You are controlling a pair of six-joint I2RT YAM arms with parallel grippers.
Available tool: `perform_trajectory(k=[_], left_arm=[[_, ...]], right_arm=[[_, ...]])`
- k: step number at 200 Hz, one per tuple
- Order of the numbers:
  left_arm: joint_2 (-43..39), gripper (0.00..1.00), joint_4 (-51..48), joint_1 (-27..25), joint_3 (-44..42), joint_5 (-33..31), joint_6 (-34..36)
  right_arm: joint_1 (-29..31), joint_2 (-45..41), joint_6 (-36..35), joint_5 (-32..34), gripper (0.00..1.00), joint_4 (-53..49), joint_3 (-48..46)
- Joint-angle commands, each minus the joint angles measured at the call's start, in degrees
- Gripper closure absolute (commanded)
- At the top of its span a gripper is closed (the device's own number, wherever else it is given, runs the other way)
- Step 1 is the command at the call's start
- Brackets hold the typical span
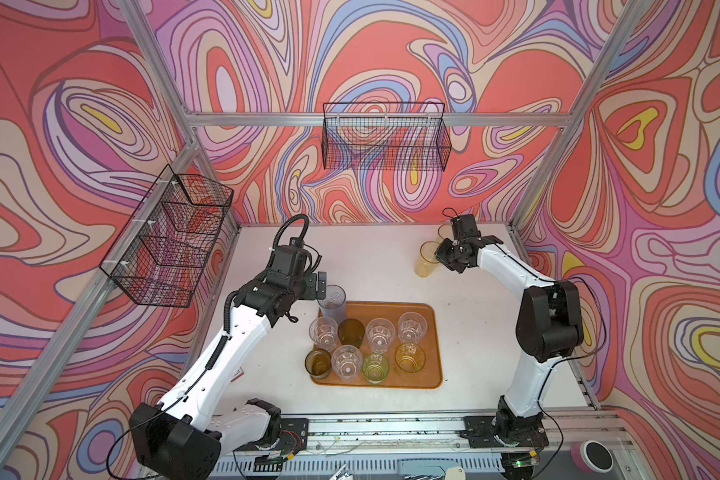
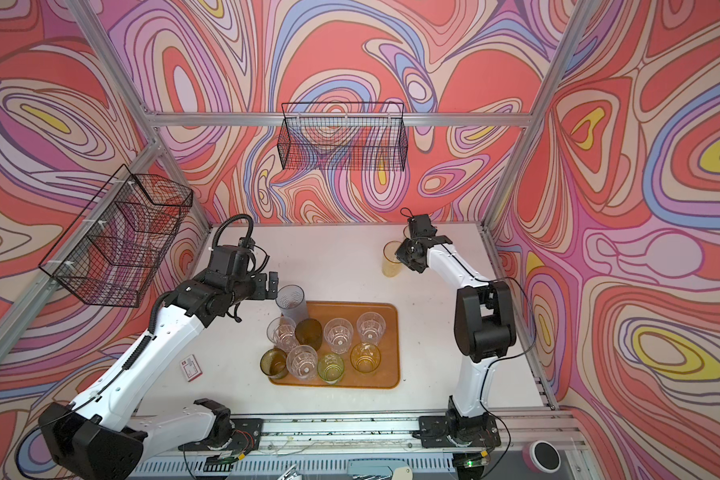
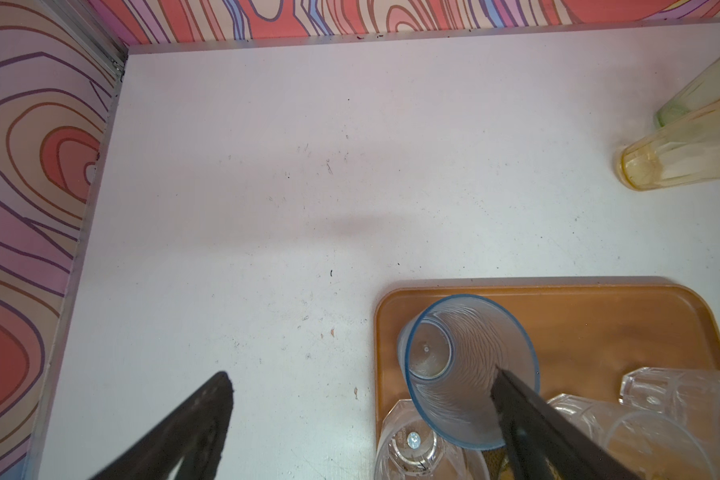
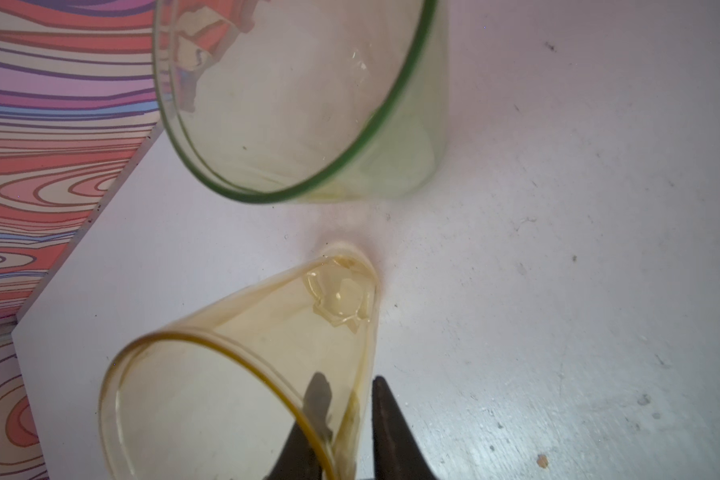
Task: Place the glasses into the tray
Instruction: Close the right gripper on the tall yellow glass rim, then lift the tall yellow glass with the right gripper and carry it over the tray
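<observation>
1. The tray [image 1: 416,380] lies in the middle of the table [image 1: 371,266], toward its near edge. Four short glasses stand along the tray's near edge, with an olive glass [image 1: 318,363] right at the left rim. Four more stand in a row behind them.
2. The tall pale blue glass [image 1: 332,301] stands upright at the tray's far-left corner. The left gripper [image 3: 362,376] hangs just beside it with its claw spread wide, holding nothing.
3. The strip along the tray's far edge, to the right of the pale blue glass, is bare. It looks like the natural landing place for the next glass.
4. The tall yellow glass [image 4: 242,374] stands near the table's far-right corner, off the tray. The right gripper [image 4: 350,380] has its claw drawn narrow over the rim, one finger [image 4: 316,399] inside and one outside, pinching the wall.
5. A greenish glass [image 4: 308,104] stands just beyond it, near but apart, and also off the tray.
6. The step in hand appears to be taking up the yellow glass.
   - Make the pinch firm before any lift.
   - Rise straight up so the base does not swing into the greenish glass.
   - Carry it upright and go slowly, because a wall pinch lets a tall glass pivot.
   - Lower it onto the bare strip without clipping the rims already there.
</observation>
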Motion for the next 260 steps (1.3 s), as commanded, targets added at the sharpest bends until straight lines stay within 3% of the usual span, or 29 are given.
perform_trajectory(k=[1,61,124,260], left_arm=[[-0.7,0.00,-1.4,0.3,0.9,-1.1,0.6],[-0.5,0.00,-1.4,0.4,1.0,-0.3,0.2],[-0.8,0.00,-1.4,0.3,1.2,0.3,-0.2],[-1.9,0.00,-1.4,0.4,1.1,4.1,-1.8]], right_arm=[[-0.2,0.0,-0.7,-0.6,0.86,-0.5,-0.2],[-0.2,-2.0,-1.2,-1.1,1.00,-0.7,-2.1],[1.9,-4.3,-4.9,-3.0,1.00,-3.2,-1.8],[16.6,-0.7,-14.7,6.6,1.00,-25.2,19.9]])
